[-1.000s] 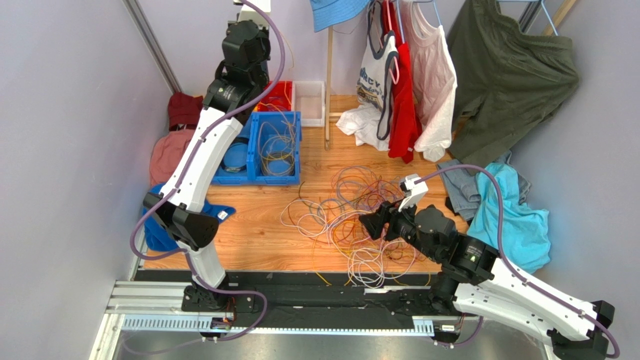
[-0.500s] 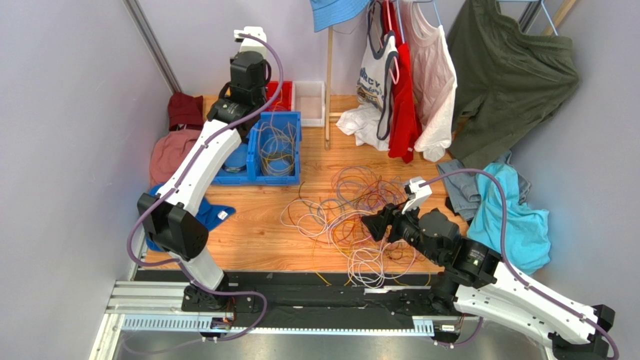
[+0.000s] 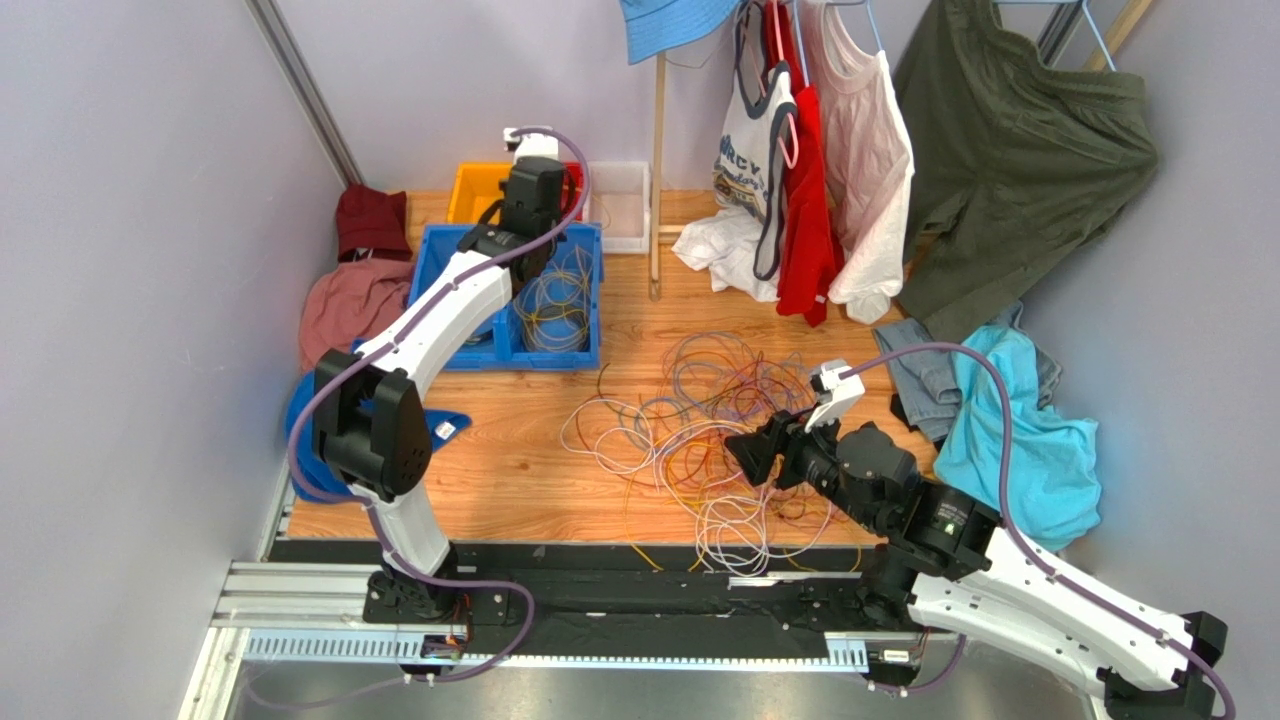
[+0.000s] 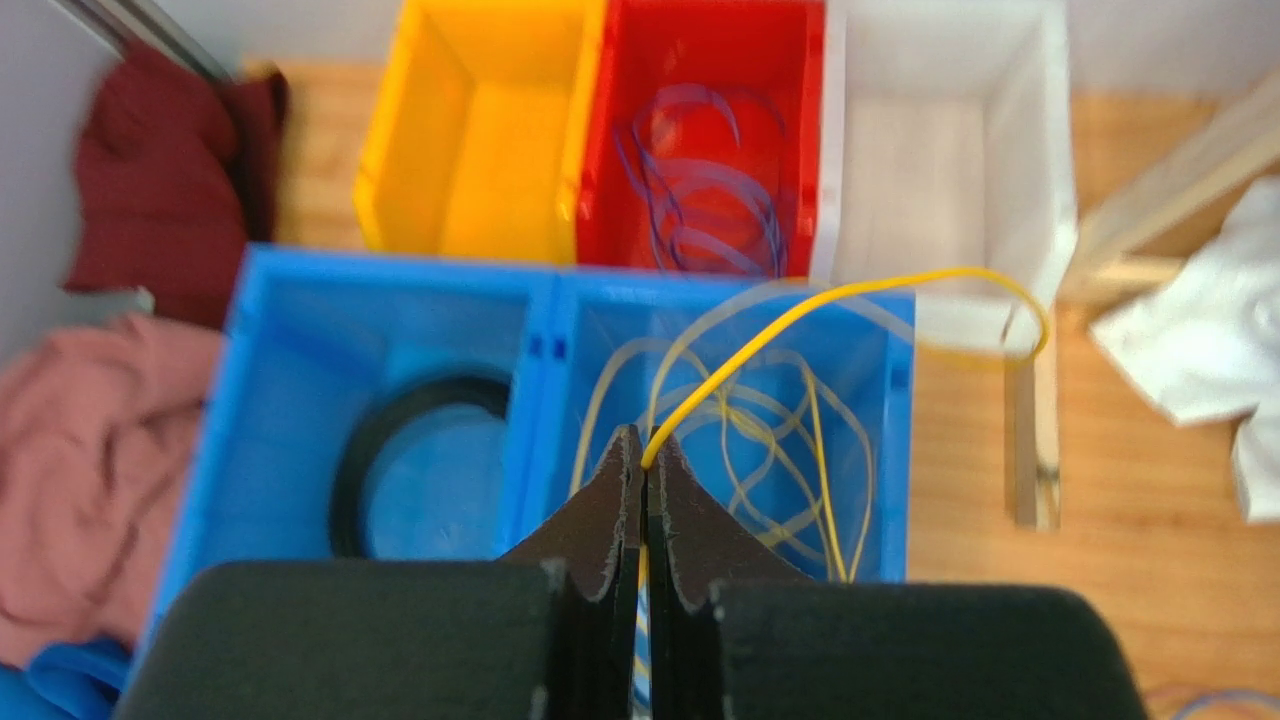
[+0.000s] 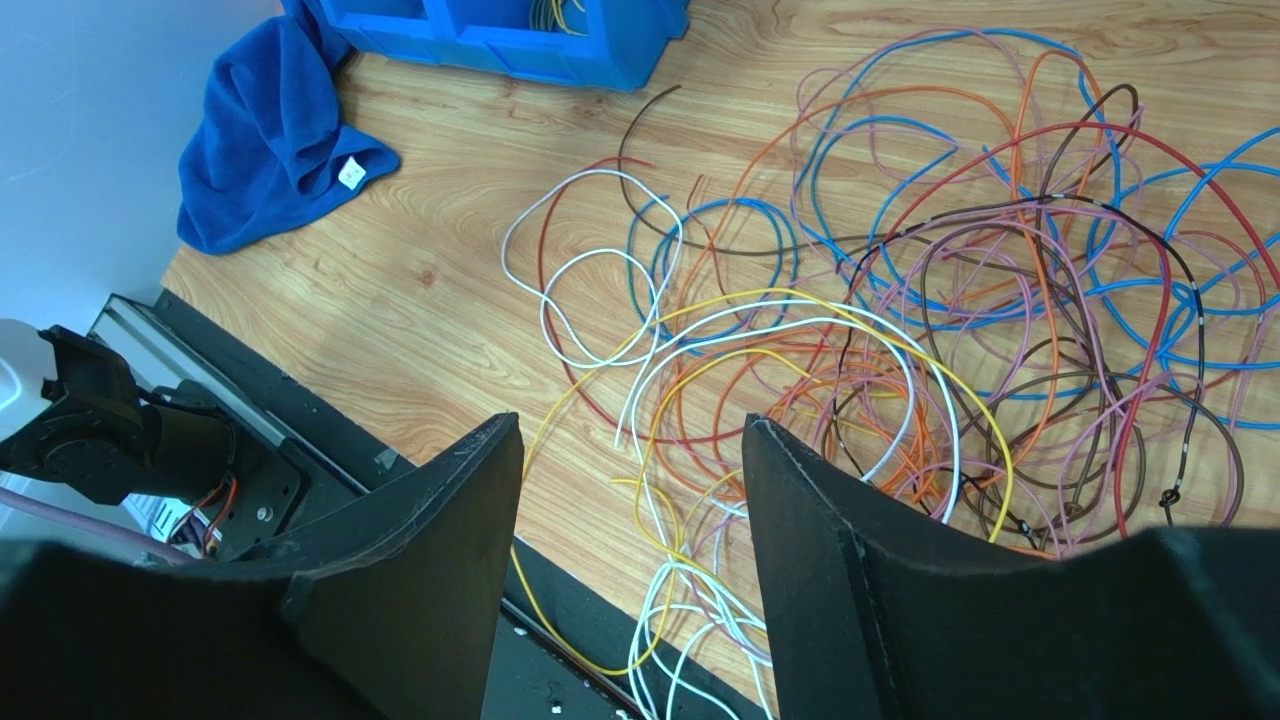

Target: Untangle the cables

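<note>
**Cables.** The main mass of cables point(image 3: 721, 413) lies loose on the wooden desk point(image 3: 511, 450), right of centre. It is a flat tangle of overlapping loops in orange, white, yellow, red, blue, pink-purple and brown. In the right wrist view the tangle point(image 5: 932, 330) is densest toward the right, and white and yellow strands trail off toward the near edge of the desk.

One yellow cable point(image 4: 819, 308) stands apart from this heap. It rises from between the fingers of the left end effector point(image 4: 646, 468), arcs over the right compartment of the blue bin point(image 4: 544, 285), and curls back at the rim of the white bin point(image 4: 1052, 165). More yellowish strands lie coiled in that same compartment. The left compartment holds a black ring.

**End effectors.** The left end effector point(image 3: 529, 225) is closed tight on the yellow cable and hangs above the blue bin. The right end effector point(image 5: 631, 435) has its jaws standing well apart with nothing between them. It hovers over the middle of the tangle point(image 3: 747, 450).

**Surroundings.** Behind the blue bin stand a yellow bin point(image 4: 466, 135), a red bin point(image 4: 706, 60) containing purple-blue strands, and the white bin. A blue towel point(image 5: 271, 135) lies at the desk's left edge. Dark red point(image 4: 166, 165) and pink point(image 4: 75, 450) cloths are heaped beside the bins, and garments hang at the back point(image 3: 807, 195).
</note>
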`<state>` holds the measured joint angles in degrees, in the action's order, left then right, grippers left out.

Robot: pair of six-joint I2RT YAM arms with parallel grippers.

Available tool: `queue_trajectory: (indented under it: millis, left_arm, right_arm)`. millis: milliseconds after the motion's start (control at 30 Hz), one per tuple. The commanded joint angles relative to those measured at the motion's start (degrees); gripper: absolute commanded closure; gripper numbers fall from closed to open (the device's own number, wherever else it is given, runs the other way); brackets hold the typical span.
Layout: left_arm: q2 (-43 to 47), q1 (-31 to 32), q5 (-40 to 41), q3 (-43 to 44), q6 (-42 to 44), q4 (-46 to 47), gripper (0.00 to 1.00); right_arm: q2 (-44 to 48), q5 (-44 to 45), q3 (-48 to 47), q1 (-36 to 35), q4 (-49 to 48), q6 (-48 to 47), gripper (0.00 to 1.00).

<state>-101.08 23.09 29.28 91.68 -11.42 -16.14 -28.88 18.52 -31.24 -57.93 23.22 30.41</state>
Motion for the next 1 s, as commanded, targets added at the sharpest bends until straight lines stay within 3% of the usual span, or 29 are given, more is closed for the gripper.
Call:
queue_trajectory:
  millis: [0, 100, 300, 700, 833, 967]
  left_arm:
    - [0.3, -0.3, -2.5, -4.3, -10.2, -2.7, 1.00]
    - [1.2, -1.1, -3.8, -6.7, -17.0, -5.9, 1.00]
    - [9.3, -1.6, -7.8, -16.3, -24.4, -3.5, 1.00]
    - [17.8, -1.6, -4.6, -22.7, -25.8, -6.6, 1.00]
    - [17.3, -1.8, -3.8, -23.0, -25.6, -5.6, 1.00]
    - [8.4, -3.1, -4.6, -16.4, -23.4, -6.6, 1.00]
  right_arm:
    - [0.1, 0.6, 0.5, 0.2, -2.5, 0.7, 0.41]
    - [0.3, 0.7, 0.6, 0.1, -2.3, 0.6, 0.40]
    - [1.8, 0.8, 1.6, 0.2, -2.3, 1.1, 0.41]
    - [2.3, 0.2, 2.3, 0.1, -3.3, 1.8, 0.41]
    - [1.9, -0.1, 2.6, 0.2, -3.9, 1.8, 0.41]
    - [1.5, 0.2, 2.3, 0.2, -3.8, 1.2, 0.41]
